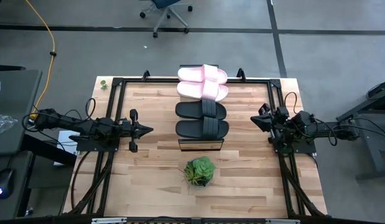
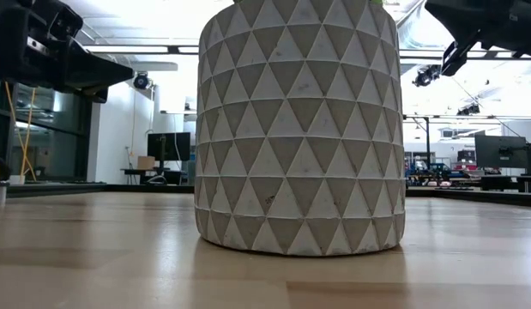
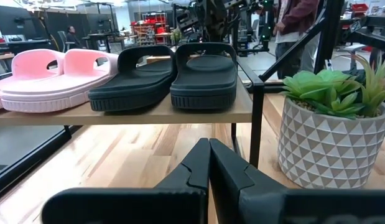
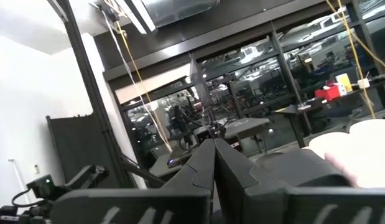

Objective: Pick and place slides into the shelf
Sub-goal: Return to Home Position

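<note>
All four slides rest sole-down on the plank top of the shelf, which runs from near to far in the table's middle. The two pale pink slides sit at its far end and the two black slides sit nearer. The left wrist view shows them side by side on the shelf: pink slides, black slides. My left gripper is shut and hovers left of the shelf, pointing at it. My right gripper is shut, right of the shelf, tipped upward.
A green leafy plant in a white patterned pot stands on the table just near of the shelf's near end, also seen in the left wrist view. Dark frame rails border the table. A person stands in the room beyond.
</note>
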You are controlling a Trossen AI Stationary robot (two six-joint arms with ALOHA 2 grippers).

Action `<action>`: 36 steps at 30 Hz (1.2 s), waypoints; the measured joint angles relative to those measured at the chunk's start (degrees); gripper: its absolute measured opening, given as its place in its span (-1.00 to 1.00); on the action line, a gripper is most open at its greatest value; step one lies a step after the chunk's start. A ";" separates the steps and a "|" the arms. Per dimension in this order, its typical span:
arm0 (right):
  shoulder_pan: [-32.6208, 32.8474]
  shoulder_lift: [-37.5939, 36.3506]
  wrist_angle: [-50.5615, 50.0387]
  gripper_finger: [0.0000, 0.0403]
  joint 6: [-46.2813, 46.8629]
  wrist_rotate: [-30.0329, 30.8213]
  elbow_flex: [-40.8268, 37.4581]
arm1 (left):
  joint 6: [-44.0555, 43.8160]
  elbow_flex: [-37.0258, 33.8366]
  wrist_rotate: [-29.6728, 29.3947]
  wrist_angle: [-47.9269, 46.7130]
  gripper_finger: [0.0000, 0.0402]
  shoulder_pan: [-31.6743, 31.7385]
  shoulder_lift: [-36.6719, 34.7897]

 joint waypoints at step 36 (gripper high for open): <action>0.00 -0.11 -18.14 -1.00 -11.14 4.89 -4.11 | -0.02 0.00 0.00 0.00 -1.00 -0.02 0.00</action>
